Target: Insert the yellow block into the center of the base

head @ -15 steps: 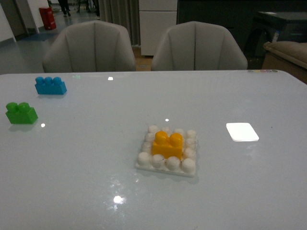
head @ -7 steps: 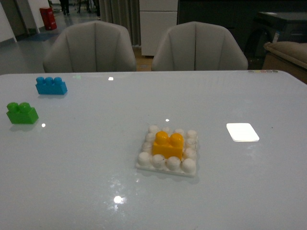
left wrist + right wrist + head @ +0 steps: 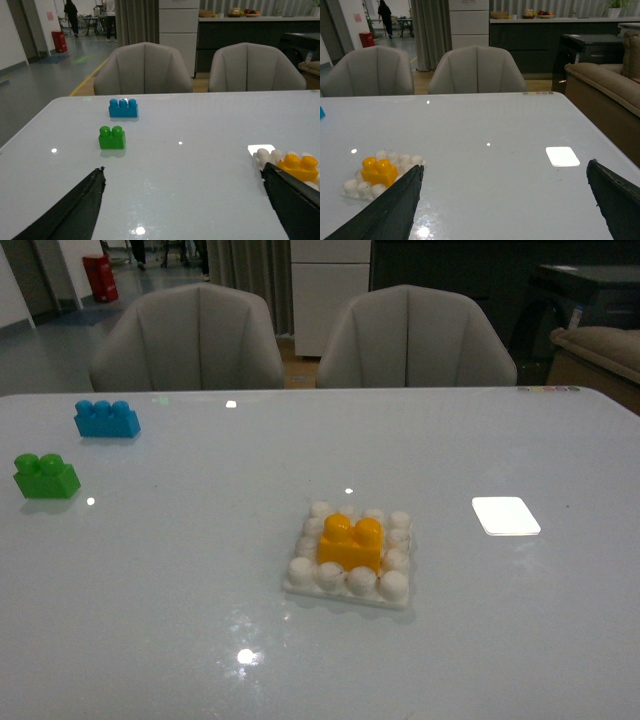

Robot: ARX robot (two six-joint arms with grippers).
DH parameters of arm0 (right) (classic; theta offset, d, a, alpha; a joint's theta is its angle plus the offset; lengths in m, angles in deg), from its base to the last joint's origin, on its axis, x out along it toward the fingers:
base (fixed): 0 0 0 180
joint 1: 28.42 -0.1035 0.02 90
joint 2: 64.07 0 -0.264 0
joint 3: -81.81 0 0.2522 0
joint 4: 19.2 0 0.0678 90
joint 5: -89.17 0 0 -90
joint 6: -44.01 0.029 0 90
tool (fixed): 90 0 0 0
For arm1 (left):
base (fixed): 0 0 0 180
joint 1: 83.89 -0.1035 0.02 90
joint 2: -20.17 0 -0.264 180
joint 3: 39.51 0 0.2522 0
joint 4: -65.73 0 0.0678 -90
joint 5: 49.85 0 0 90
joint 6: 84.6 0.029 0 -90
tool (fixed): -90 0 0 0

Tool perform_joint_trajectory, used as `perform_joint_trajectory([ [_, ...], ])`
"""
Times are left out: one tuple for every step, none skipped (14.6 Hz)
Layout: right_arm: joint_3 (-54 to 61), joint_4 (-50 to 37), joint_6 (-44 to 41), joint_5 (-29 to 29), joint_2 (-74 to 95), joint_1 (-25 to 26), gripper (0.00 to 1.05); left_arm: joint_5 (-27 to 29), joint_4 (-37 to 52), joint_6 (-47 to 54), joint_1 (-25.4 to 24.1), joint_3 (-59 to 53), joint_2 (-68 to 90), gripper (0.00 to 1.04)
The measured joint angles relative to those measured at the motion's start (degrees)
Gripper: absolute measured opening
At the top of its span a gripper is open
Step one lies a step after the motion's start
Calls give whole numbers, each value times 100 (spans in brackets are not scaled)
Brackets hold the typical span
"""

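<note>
The yellow block [image 3: 350, 542] sits upright on the middle studs of the white base [image 3: 348, 582], near the table's centre in the front view. Neither arm shows in the front view. In the left wrist view my left gripper [image 3: 184, 172] is open and empty, with the yellow block [image 3: 299, 166] and base [image 3: 265, 156] beside one finger. In the right wrist view my right gripper [image 3: 506, 169] is open and empty, with the yellow block [image 3: 379, 170] on the base [image 3: 353, 188] beside one finger.
A green two-stud brick [image 3: 45, 477] and a blue three-stud brick [image 3: 106, 419] stand at the table's far left. A bright white patch [image 3: 505, 515] lies right of the base. Two grey chairs [image 3: 187, 338] stand behind the table.
</note>
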State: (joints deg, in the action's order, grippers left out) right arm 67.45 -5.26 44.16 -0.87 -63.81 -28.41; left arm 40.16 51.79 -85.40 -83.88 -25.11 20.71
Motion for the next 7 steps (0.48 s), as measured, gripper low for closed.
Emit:
perform_joint_trajectory([
  [0, 0, 0, 0, 0, 0, 98, 0, 0, 11, 0, 0, 0, 99],
  [0, 0, 0, 0, 0, 0, 98, 0, 0, 11, 2, 0, 0, 97],
  [0, 0, 0, 0, 0, 0, 98, 0, 0, 11, 2, 0, 0, 98],
  [0, 0, 0, 0, 0, 0, 98, 0, 0, 13, 0, 0, 0, 98],
  [0, 0, 0, 0, 0, 0, 98, 0, 0, 13, 0, 0, 0, 98],
  [0, 2, 0, 0, 0, 0, 98, 0, 0, 15, 0, 0, 0, 98],
  [0, 0, 0, 0, 0, 0, 98, 0, 0, 15, 0, 0, 0, 98],
])
